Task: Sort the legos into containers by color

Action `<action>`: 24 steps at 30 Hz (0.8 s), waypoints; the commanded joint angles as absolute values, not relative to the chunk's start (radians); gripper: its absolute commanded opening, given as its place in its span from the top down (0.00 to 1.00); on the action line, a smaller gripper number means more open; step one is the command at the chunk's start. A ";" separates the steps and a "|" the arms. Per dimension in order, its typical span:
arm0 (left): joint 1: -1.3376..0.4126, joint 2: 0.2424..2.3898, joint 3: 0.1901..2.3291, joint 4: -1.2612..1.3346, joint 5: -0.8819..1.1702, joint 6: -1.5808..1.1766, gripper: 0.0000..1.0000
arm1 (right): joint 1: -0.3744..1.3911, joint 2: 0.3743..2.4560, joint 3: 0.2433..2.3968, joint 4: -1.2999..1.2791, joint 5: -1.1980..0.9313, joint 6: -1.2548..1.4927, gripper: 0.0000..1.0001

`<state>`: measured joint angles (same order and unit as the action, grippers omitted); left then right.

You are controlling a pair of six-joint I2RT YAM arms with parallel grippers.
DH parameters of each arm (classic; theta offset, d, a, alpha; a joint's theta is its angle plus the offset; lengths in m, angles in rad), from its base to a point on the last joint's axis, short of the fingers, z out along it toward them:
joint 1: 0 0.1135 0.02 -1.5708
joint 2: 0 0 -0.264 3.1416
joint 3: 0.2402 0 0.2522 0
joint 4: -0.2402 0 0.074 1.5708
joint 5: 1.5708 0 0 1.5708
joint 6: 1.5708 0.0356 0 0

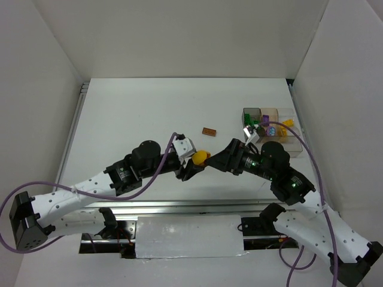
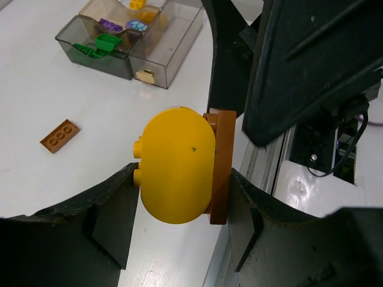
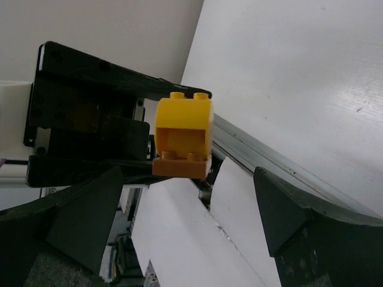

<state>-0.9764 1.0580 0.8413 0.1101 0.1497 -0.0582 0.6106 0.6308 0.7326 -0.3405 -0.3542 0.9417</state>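
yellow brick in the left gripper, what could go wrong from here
1. The yellow brick is stuck to a brown-orange plate, and the left gripper clamps both. Dropped into the containers joined, one colour would likely land wrong.
2. The open right gripper faces the pair close to the table's near rail. Pulling them apart could flick a piece over that edge.

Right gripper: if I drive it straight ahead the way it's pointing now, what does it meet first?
The yellow rounded plastic brick, with a brown-orange plate stuck to it, held in the left gripper. It sits centred ahead of the right gripper, whose fingers are open; how near it is remains unclear.
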 commanded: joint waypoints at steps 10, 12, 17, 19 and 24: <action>-1.065 1.074 0.917 0.090 0.106 -0.023 0.98 | 0.767 0.696 0.747 -0.233 -0.158 0.922 0.85; -1.065 1.072 0.922 0.094 0.129 -0.026 0.91 | 0.769 0.681 0.730 -0.207 -0.152 0.885 0.88; -1.065 1.066 0.928 0.098 0.124 -0.069 0.01 | 0.765 0.644 0.673 -0.132 -0.124 0.757 1.00; -1.065 1.058 0.937 0.081 0.121 -0.100 0.00 | 0.755 0.663 0.678 -0.120 -0.153 0.671 1.00; -1.065 1.025 1.012 -0.046 0.011 -0.245 0.00 | 0.590 0.686 0.690 -0.121 -0.300 0.542 1.00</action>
